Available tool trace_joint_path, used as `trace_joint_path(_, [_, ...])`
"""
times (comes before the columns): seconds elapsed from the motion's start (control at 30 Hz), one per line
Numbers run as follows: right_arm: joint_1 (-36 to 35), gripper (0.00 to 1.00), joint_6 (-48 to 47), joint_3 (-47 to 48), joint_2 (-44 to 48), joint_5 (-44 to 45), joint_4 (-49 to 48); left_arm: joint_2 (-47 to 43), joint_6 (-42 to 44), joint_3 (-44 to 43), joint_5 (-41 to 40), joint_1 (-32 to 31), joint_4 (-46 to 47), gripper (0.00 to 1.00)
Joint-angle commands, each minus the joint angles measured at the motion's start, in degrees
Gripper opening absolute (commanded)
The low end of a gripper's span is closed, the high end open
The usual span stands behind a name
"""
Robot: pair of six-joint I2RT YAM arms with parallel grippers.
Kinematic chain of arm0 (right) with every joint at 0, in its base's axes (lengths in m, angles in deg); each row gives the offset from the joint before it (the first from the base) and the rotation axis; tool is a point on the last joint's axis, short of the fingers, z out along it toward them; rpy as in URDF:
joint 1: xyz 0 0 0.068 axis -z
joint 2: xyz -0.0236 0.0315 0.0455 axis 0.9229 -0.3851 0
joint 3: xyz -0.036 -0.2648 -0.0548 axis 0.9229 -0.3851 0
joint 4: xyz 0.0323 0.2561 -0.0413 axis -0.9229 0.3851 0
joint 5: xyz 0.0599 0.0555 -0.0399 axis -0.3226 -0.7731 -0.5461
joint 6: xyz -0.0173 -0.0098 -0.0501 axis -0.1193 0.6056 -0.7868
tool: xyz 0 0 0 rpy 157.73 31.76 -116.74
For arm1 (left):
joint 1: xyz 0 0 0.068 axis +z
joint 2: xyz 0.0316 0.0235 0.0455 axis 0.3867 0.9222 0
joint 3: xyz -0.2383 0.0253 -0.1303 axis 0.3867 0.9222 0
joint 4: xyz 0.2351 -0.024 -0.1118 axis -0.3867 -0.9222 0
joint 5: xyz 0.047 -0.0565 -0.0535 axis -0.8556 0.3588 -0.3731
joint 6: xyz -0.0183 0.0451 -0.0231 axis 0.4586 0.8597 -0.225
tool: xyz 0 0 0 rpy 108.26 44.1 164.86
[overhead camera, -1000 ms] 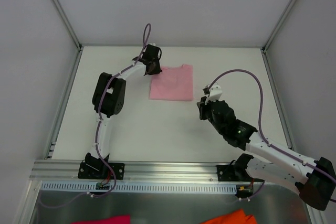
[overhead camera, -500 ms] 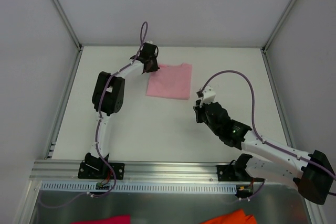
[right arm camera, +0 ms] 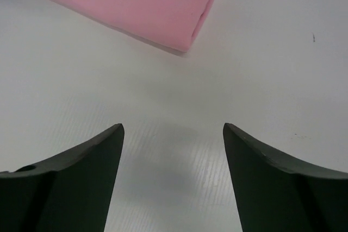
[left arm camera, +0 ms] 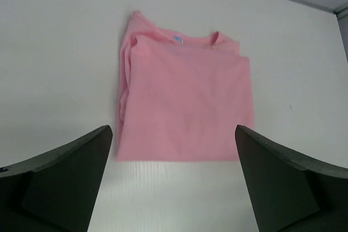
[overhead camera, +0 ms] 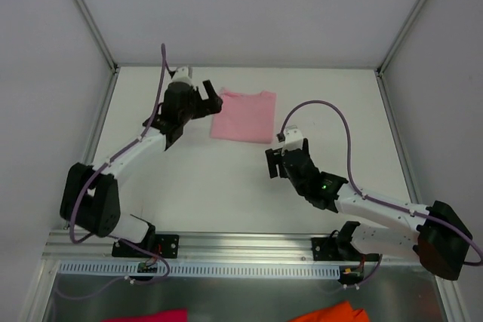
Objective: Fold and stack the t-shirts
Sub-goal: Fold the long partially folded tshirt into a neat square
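Top external view, left to right: the left gripper [overhead camera: 210, 101] stands with jaws wide and empty, just beside the left edge of the folded pink t-shirt [overhead camera: 243, 116]. The shirt lies flat toward the far middle of the table [overhead camera: 226, 194]. The right gripper [overhead camera: 272, 164], jaws spread and empty, sits near the shirt's near-right corner without touching it. By judgement, the left arm is nearer.

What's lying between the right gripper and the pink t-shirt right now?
Nothing but bare white table. The right wrist view shows it best: an open stretch of tabletop runs from the right gripper up to the near corner of the folded pink t-shirt.
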Motion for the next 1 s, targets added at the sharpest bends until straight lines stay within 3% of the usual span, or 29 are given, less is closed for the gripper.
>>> trace_joint_path(0.0, [-0.2,0.81,1.8,0.0,-0.9,7.2,-2.7,-6.6,-2.9,13.4,0.7,-3.0,6.4,0.99])
trace_joint_path(0.13, [-0.3,0.88,2.0,0.2,0.5,7.6,-1.5,-18.4,-4.2,30.3,-8.3,-11.5,10.3,0.99])
trace_joint_path(0.33, [-0.3,0.94,3.8,0.2,1.6,8.8,-0.1,-26.2,-8.2,41.5,-7.3,-16.2,14.1,0.99])
trace_joint_path(0.53, [-0.1,1.0,6.1,0.2,2.5,11.8,2.4,-30.4,-7.8,45.2,-7.6,-16.3,13.9,0.99])
trace_joint_path(0.97, [-0.3,1.0,9.6,-1.0,10.3,11.6,7.4,-32.3,-7.9,45.7,-9.8,-16.4,10.8,0.99])
